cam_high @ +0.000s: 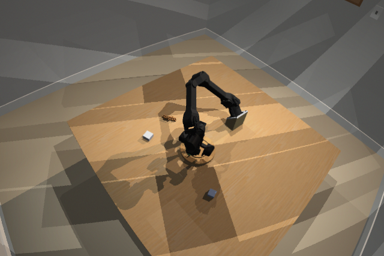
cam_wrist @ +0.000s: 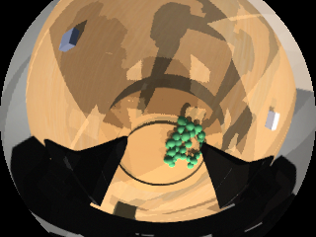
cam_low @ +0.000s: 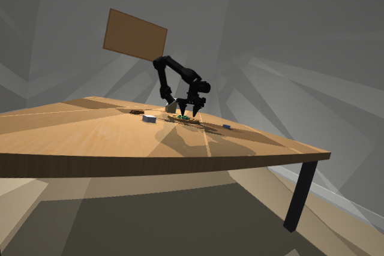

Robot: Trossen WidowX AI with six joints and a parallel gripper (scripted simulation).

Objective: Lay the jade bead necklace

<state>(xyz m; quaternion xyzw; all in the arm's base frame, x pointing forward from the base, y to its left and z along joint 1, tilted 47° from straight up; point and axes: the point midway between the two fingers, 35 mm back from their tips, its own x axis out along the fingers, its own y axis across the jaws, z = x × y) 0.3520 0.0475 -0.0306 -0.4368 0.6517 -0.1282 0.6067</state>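
Observation:
The jade bead necklace [cam_wrist: 184, 141] [cam_low: 183, 117] lies bunched in a green heap on the round bead board [cam_wrist: 141, 158] [cam_low: 191, 119] [cam_high: 194, 160], near the board's dark ring groove on the right side. My gripper [cam_wrist: 166, 144] [cam_low: 188, 113] is open, pointing down just above the board, with one finger on each side of the heap. The right finger stands close beside the beads. In the top view the arm hides the necklace.
A white block [cam_high: 147, 135] [cam_low: 149, 119] [cam_wrist: 273, 118] and a blue block [cam_high: 212, 193] [cam_low: 226, 126] [cam_wrist: 73, 38] lie on the wooden table. A brown bead string [cam_high: 168, 118] [cam_low: 136, 111] lies further back. The arm's base [cam_high: 236, 119] stands behind the board.

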